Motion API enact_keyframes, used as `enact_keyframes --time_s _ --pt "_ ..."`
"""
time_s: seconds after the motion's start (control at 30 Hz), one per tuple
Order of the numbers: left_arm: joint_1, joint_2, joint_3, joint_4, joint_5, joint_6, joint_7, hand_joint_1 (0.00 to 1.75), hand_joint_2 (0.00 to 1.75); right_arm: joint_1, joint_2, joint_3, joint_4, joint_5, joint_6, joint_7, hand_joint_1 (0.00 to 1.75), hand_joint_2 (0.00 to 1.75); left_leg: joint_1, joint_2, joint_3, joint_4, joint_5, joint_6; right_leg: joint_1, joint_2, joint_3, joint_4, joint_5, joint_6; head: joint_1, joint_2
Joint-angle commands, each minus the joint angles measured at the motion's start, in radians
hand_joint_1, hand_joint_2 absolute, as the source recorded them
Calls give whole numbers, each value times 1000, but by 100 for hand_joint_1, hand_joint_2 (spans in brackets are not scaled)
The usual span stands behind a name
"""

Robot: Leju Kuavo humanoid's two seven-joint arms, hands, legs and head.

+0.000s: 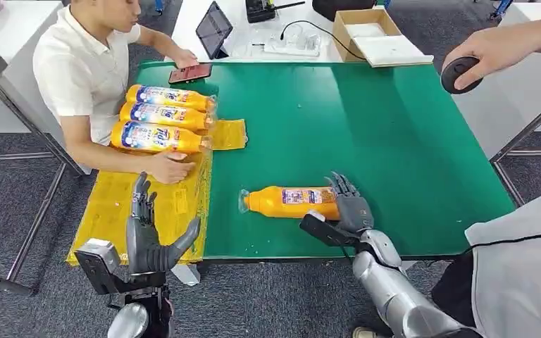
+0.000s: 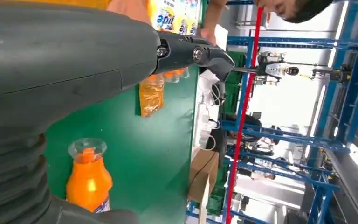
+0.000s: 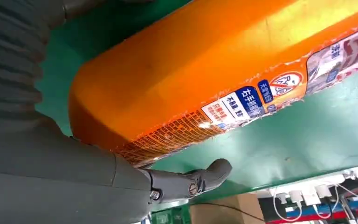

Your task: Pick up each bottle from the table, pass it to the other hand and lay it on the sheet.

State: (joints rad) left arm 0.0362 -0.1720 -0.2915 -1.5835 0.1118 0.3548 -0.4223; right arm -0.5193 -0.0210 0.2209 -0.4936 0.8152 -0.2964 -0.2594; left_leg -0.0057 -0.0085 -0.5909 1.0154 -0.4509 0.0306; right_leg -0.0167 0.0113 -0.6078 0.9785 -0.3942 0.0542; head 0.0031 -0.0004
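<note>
Right hand (image 1: 349,205) is at the base end of the orange bottle (image 1: 292,202), which lies on its side on the green counter (image 1: 394,141) at about 6 o'clock, cap pointing toward 9. Fingers are spread past the far side and the thumb sits on the near side, so it brackets the base; it's open, not squeezing yet. Risk: it's round and lying flat, so an off-centre close at the very end could roll it or let the cap end droop and swing on the lift. Left hand (image 1: 148,236) hovers wide, holding nothing, over the near edge of the yellow sheet (image 1: 120,204) at 8 o'clock. Three bottles (image 1: 165,116) already lie at the sheet's far end, and a person's hand (image 1: 169,167) rests just beside them, in the drop zone, so a collision is possible on the handover. Another person's hand (image 1: 493,49) holds a dark round object (image 1: 460,74) at 2 o'clock; can't identify it.
</note>
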Motion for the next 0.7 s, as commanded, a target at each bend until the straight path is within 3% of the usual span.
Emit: enact_keyframes --time_s 0.03,0.17,0.3,0.5,0.7 --pt "-12 21 -15 39 41 -45 36 0 175 -43 -8 92 131 48 129 138 175 175 1 0 3 -1 0 -1 1 -1 3 -1 0 -2 0 0" --pt "-15 20 -19 38 48 -57 38 0 175 -53 -11 102 131 57 143 145 175 175 2 1 8 -2 0 -2 2 -1 8 -2 0 -2 0 0" --pt "-15 17 -14 42 115 -109 67 0 175 -46 -6 85 111 19 140 82 175 175 1 1 10 -1 0 -2 1 -1 10 -2 0 -3 0 0" --pt "-11 2 1 15 32 12 -24 0 175 -31 21 38 92 -55 139 34 175 175 2 2 12 -2 -1 -3 2 0 12 -2 -1 -3 0 0" --pt "-27 11 -2 10 83 -7 -7 0 175 -29 17 16 65 -128 170 -28 175 175 1 2 11 -1 0 -2 2 0 11 -1 0 -2 0 0"
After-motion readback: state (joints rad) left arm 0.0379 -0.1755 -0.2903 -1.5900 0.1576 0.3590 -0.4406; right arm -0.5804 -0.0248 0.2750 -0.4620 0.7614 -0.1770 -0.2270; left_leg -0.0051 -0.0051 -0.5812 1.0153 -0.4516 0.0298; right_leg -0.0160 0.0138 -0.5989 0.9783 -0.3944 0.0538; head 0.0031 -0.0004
